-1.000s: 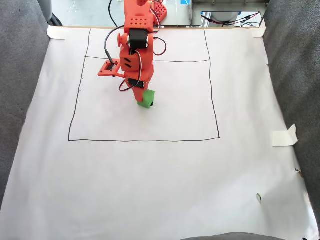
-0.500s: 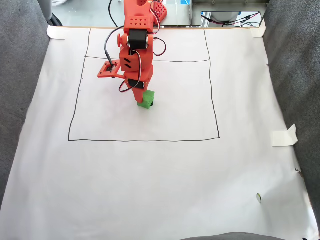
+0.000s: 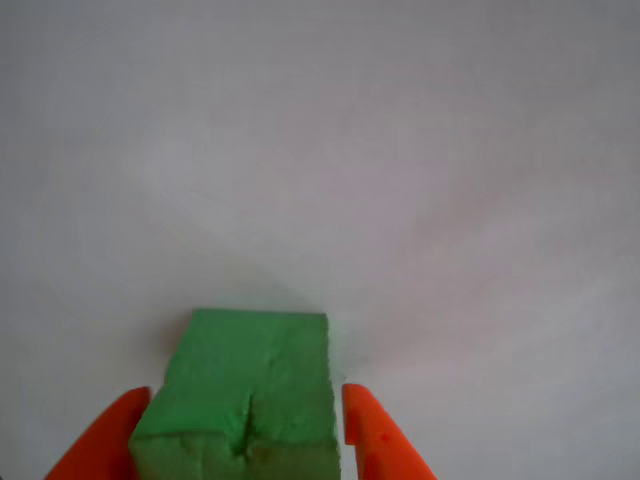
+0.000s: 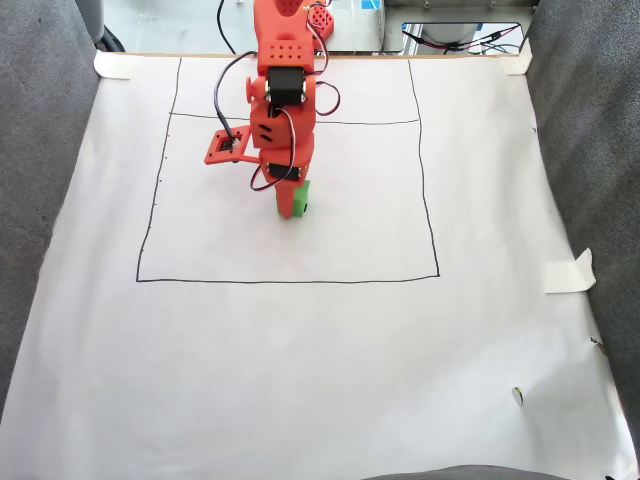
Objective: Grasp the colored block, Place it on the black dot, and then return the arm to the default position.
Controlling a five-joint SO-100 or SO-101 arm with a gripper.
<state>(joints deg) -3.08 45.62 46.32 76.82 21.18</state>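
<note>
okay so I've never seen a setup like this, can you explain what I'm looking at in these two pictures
The orange machine is a small robot arm on a table covered with white paper that has a box drawn on it in thin dark lines. The fixed view looks down on the whole scene from the front. The close-up looks out past the gripper, whose two orange fingers sit either side of a green block. In the fixed view the green block sits low at the arm's tip, with a dark patch beside it, possibly the black dot.

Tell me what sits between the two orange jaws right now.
The green cube fills the gap of the gripper, an orange jaw at each side, in the close-up other view.
</note>
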